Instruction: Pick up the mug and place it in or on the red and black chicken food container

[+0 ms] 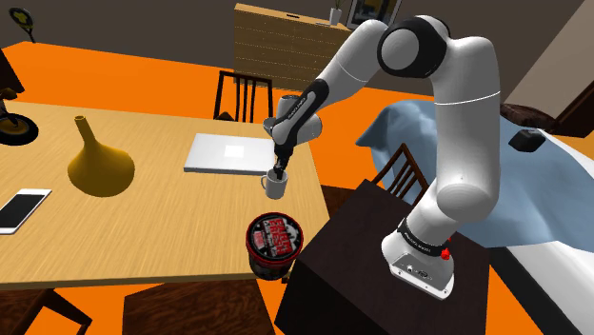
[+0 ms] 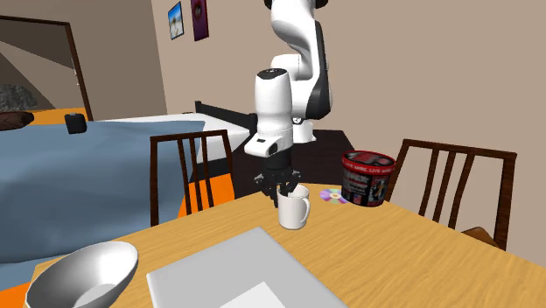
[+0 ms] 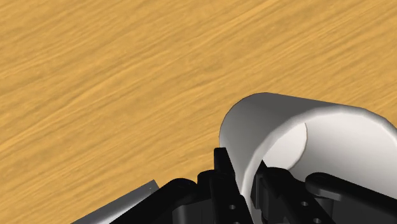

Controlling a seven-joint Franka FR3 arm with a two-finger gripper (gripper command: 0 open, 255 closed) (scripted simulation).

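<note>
A white mug (image 1: 277, 186) (image 2: 293, 210) stands upright on the wooden table (image 1: 143, 219) near its edge. My black gripper (image 1: 277, 172) (image 2: 286, 187) comes down onto it from above. In the wrist view the gripper (image 3: 245, 184) is shut on the mug's (image 3: 286, 127) rim wall, one finger inside and one outside. The red and black round container (image 1: 275, 243) (image 2: 367, 178) stands at the table's corner, a short way from the mug toward the stand.
A closed grey laptop (image 1: 228, 152) (image 2: 236, 280) lies just beyond the mug. A yellow vase (image 1: 100, 167) and a phone (image 1: 21, 209) are farther along the table. A white bowl (image 2: 87, 276), a disc (image 2: 331, 195) and chairs (image 2: 188, 171) line the table's edges.
</note>
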